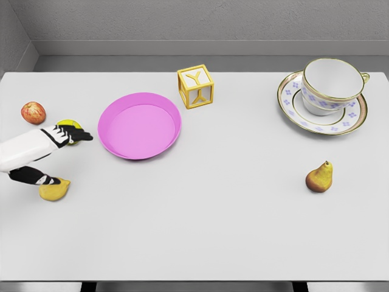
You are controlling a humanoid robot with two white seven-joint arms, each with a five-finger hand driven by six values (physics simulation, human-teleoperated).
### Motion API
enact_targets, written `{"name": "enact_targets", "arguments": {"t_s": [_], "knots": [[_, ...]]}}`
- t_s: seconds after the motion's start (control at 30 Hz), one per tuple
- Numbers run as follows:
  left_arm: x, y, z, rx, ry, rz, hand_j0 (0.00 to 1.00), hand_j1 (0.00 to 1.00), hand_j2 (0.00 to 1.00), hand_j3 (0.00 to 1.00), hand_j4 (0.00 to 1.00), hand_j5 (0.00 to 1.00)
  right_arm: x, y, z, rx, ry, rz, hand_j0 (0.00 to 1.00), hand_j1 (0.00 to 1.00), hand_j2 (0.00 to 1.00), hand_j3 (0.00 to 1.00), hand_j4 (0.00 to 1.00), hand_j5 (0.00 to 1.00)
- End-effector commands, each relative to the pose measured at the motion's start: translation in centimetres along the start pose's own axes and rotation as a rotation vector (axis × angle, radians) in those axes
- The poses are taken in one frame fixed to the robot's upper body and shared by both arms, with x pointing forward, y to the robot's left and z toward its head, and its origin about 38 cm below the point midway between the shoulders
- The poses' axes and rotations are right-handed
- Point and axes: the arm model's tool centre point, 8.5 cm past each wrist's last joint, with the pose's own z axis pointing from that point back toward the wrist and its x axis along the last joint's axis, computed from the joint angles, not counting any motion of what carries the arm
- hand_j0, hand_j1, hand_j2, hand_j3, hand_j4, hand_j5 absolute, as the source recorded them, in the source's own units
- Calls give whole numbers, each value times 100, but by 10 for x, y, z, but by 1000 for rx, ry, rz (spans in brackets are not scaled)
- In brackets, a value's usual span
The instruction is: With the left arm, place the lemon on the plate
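A yellow lemon lies near the table's left edge, in front of the pink plate and to its left. My left hand comes in from the left edge with its white forearm low over the table. Its black fingers stretch out flat toward the plate, and its thumb reaches down to the lemon's top. The hand is open and grasps nothing. A round yellow-green ball sits just behind the fingers, partly hidden by them. The plate holds nothing.
A red apple lies at the far left. A yellow letter block stands behind the plate. A cup on a patterned saucer is at the back right, and a pear lies on the right.
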Motion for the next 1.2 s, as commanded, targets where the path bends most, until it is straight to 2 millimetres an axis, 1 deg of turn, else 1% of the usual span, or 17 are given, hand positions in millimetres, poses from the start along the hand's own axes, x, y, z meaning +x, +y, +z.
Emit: {"name": "enact_targets", "arguments": {"t_s": [0.0, 0.03, 0.07, 0.1, 0.13, 0.17, 0.2, 0.23, 0.27, 0.37, 0.4, 0.53, 0.63, 0.7, 0.77, 0.87, 1.17], "knots": [[1, 3, 1, 1, -3, -3, 100, 100, 100, 100, 100, 100, -3, 0, 0, 0, 7, -5, 100, 100, 100, 100, 100, 100], [1, 1, 2, -3, -1, -1, 100, 100, 100, 100, 100, 100, -8, 0, -1, 0, 15, -4, 100, 100, 100, 100, 100, 100], [1, -6, 4, -17, 2, 12, 100, 100, 100, 100, 100, 100, -7, 0, -1, 0, 13, -1, 100, 100, 100, 100, 100, 100], [0, 0, 7, -14, 11, -1, 100, 100, 100, 100, 100, 100, -6, 0, 0, 0, 12, -4, 100, 100, 100, 100, 100, 100], [0, -7, 16, -52, 24, 3, 100, 100, 100, 100, 100, 100, -6, 0, 0, 0, 12, -4, 100, 100, 100, 100, 100, 100], [3, -9, 21, -69, 24, 2, 100, 100, 100, 100, 100, 100, -7, 0, -1, 0, 13, -2, 100, 100, 100, 100, 100, 100], [3, -4, 25, -50, 33, -7, 100, 100, 100, 100, 100, 100, -6, 0, 0, 0, 12, -4, 100, 100, 100, 100, 100, 100], [2, -8, 28, -62, 40, 0, 100, 100, 100, 100, 100, 100, -6, 0, 0, 0, 12, -2, 100, 100, 100, 100, 100, 100], [5, -9, 27, -56, 33, 2, 100, 100, 100, 100, 100, 100, -6, 0, 0, 0, 12, -4, 100, 100, 100, 100, 100, 100], [2, -7, 29, -66, 47, -31, 100, 100, 100, 100, 100, 100, -6, 0, 0, 1, 12, -2, 100, 100, 100, 100, 100, 100], [1, 1, 32, -49, 59, -56, 100, 100, 100, 100, 100, 100, -6, 0, 0, 1, 12, -2, 100, 100, 100, 100, 100, 100], [-7, -14, 35, -133, 100, -142, 100, 100, 100, 100, 100, 100, -7, 0, -1, 0, 13, -2, 100, 100, 100, 100, 100, 100], [-8, -24, 37, -175, 111, -172, 100, 100, 100, 100, 100, 100, -6, 0, 0, 0, 12, -4, 100, 100, 100, 100, 100, 100], [-8, -27, 37, -191, 115, -190, 100, 100, 100, 100, 100, 100, -6, 0, 0, 1, 12, -2, 100, 100, 100, 100, 100, 100], [-6, -24, 34, -169, 113, -209, 100, 100, 100, 100, 100, 100, -6, 0, 0, 1, 12, -2, 100, 100, 100, 100, 100, 100], [-4, -29, 30, -183, 110, -235, 100, 100, 100, 100, 100, 100, -7, 0, -1, 0, 13, -2, 100, 100, 100, 100, 100, 100], [-7, -32, 29, -205, 126, -286, 100, 100, 100, 100, 100, 100, -6, 0, 0, 0, 12, -2, 100, 100, 100, 100, 100, 100]]}}
